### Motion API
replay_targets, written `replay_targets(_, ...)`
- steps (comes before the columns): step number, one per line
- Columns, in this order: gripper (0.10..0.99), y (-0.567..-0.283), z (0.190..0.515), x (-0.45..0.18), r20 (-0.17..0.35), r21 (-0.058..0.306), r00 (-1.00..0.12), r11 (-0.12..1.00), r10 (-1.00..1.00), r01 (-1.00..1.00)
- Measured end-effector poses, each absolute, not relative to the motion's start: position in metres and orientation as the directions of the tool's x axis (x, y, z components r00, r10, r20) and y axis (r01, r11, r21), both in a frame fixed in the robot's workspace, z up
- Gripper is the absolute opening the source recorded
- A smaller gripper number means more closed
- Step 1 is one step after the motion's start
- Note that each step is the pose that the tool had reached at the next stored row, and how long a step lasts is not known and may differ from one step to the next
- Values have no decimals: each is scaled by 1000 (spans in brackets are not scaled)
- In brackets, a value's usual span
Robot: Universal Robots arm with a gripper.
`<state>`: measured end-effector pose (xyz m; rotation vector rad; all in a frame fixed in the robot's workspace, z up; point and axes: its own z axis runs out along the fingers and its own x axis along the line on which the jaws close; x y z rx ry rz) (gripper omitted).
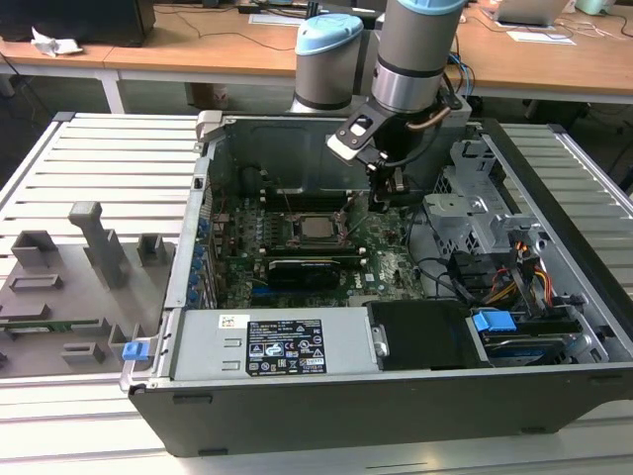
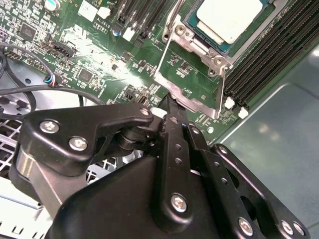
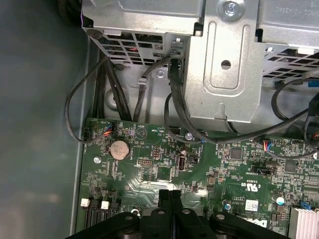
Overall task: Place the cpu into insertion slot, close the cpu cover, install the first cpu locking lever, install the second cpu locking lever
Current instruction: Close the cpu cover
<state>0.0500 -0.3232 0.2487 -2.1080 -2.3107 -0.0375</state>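
Note:
The cpu [image 1: 318, 229] lies flat in the insertion slot [image 1: 297, 236] in the middle of the green board, its pale face [image 2: 230, 17] up inside the dark rim [image 2: 212, 40]. The cpu cover [image 2: 204, 107] is swung open, off the chip, on the side of the slot toward the exterior view's right; green board shows through its cut-out. A thin metal lever [image 2: 172, 22] runs along one side of the slot. My gripper [image 1: 384, 203] hangs inside the case just to the exterior view's right of the slot. Its fingers are shut with nothing between them, and the tip [image 2: 168, 102] is close to the cover's free edge.
A grey metal drive cage [image 1: 475, 208] and black cables [image 3: 99, 94] crowd the side toward the exterior view's right. A black card [image 1: 307, 269] sits in front of the slot, and the power supply [image 1: 282, 346] lies nearer still. Grey fixtures [image 1: 89, 247] stand outside the case.

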Motion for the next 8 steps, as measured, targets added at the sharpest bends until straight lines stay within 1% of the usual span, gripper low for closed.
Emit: replay_targets(8, 106, -323, 249, 48, 26, 9, -92, 91, 995, 996)
